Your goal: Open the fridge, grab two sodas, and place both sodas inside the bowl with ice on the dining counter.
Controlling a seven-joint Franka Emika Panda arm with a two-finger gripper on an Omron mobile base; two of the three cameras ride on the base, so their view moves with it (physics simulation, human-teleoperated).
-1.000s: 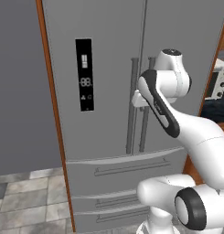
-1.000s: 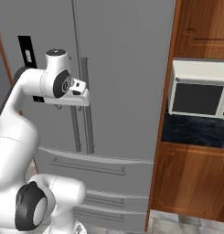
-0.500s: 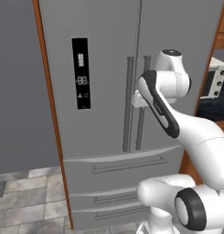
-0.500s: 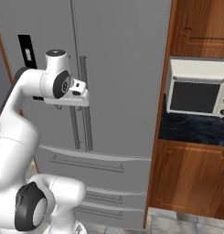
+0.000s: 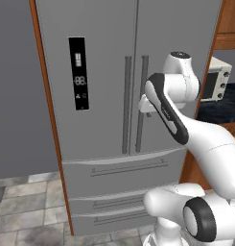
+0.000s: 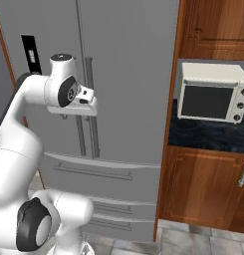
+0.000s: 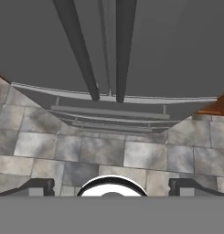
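Left base view: the fridge [image 5: 128, 96] fills centre frame, doors shut; it sits further left than a second ago because the base has driven. Right base view: the gripper [image 6: 78, 110] hangs beside the bar handles [image 6: 88, 107]. Hand view: jaws wide apart, empty. Judgement: the door is heavy and rigid; take the stiff handle mid-length.
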